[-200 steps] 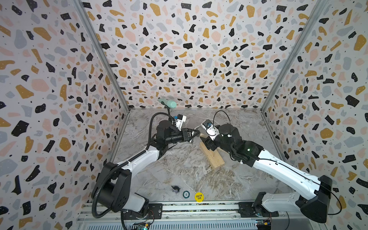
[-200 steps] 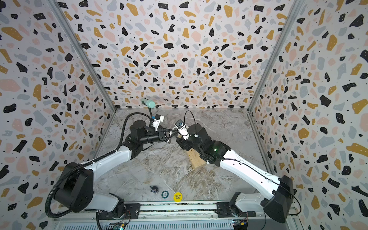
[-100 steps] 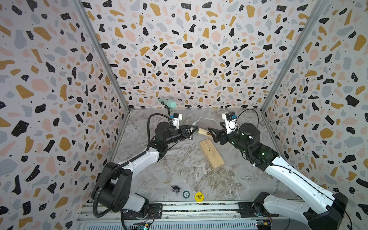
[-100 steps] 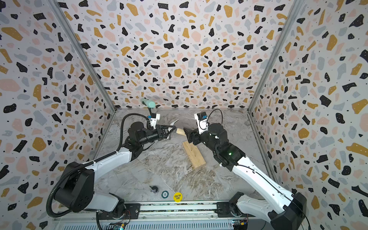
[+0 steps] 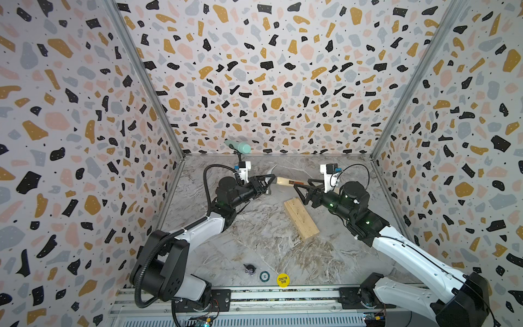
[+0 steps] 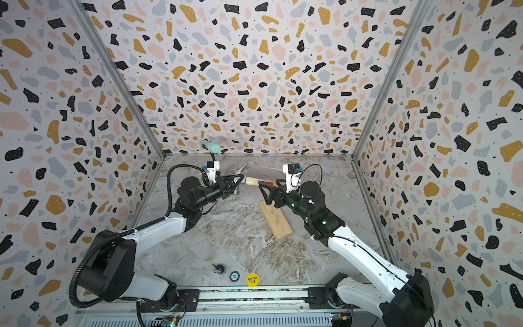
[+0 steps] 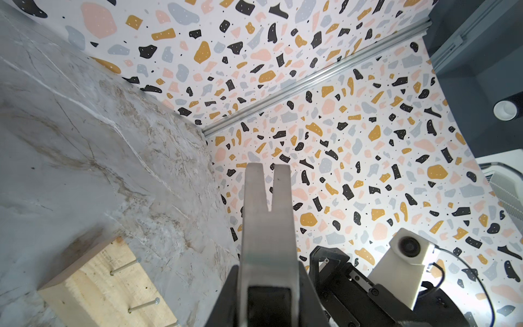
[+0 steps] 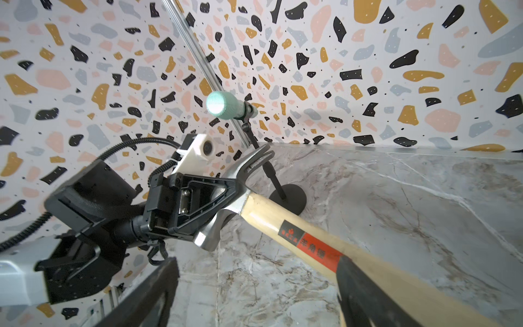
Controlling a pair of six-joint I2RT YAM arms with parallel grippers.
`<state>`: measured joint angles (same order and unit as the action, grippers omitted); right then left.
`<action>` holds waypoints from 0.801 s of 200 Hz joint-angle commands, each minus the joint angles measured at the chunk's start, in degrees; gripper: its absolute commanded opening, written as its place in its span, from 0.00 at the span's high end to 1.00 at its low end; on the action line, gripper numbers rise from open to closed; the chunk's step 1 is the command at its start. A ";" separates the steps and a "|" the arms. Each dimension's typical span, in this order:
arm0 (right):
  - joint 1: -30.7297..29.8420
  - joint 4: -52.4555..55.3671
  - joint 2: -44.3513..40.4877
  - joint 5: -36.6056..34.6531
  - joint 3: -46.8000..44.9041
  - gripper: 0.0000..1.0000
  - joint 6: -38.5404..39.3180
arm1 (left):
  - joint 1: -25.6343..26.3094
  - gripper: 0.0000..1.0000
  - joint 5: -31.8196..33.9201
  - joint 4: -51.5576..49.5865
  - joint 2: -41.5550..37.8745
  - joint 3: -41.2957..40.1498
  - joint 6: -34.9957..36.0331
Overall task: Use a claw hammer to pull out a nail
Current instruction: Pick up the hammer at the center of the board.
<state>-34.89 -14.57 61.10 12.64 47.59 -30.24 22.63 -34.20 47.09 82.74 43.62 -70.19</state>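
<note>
The step in hand looks like a mid-air handover. The left gripper (image 5: pixel 270 184) is clamped on the steel head of the hammer (image 5: pixel 285 180), holding it clear of the table (image 5: pixel 254 243) near the back wall, handle pointing toward the right gripper (image 5: pixel 301 192); that gripper's jaws stand wide apart at the labelled part of the handle and clamp nothing; in the right wrist view the handle crosses one finger (image 8: pixel 368 288), though I cannot tell whether they touch. The nail (image 7: pixel 125 266) is not yet approached; it stands proud of the wood block (image 5: pixel 301 219), one of at least two such pins in the left wrist view; the block lies flat on the table, nearer the arms' bases than the hammer. The next move, I judge, calls for the right jaws to close square on the handle, well back from the head for leverage, before the left lets go; then the claw (image 7: pixel 266 215) must turn down and its slot slide under a nail head. The head is smooth bright steel, the claw curved and split by a narrow V; the handle is pale wood with a red-orange and black label; the block is pale, rough-grained softwood, rectangular; the nails are thin and grey with small flat heads; the table has a grey marble pattern.
</note>
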 commanded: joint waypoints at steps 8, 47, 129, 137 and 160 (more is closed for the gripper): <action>3.09 -10.74 0.69 9.42 -3.51 0.12 -9.17 | -0.87 1.00 1.73 15.82 -1.63 0.64 -3.62; 4.19 -18.72 3.78 14.52 -6.37 0.12 -15.04 | -1.76 1.00 3.92 19.87 -1.96 -0.91 -6.18; 4.22 -31.89 7.85 16.46 -11.17 0.21 -23.82 | -2.12 1.00 8.40 27.86 -1.99 -3.82 -10.17; 4.20 -33.06 8.20 16.28 -11.64 0.21 -24.67 | -2.09 1.00 8.61 28.80 -1.87 -3.95 -10.83; 4.17 -36.58 9.34 16.14 -12.82 0.27 -26.72 | -2.07 1.00 9.23 33.48 -0.80 -4.48 -13.54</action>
<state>-30.74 -44.51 69.91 27.92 35.57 -53.34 20.78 -26.37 61.98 82.76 38.33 -79.50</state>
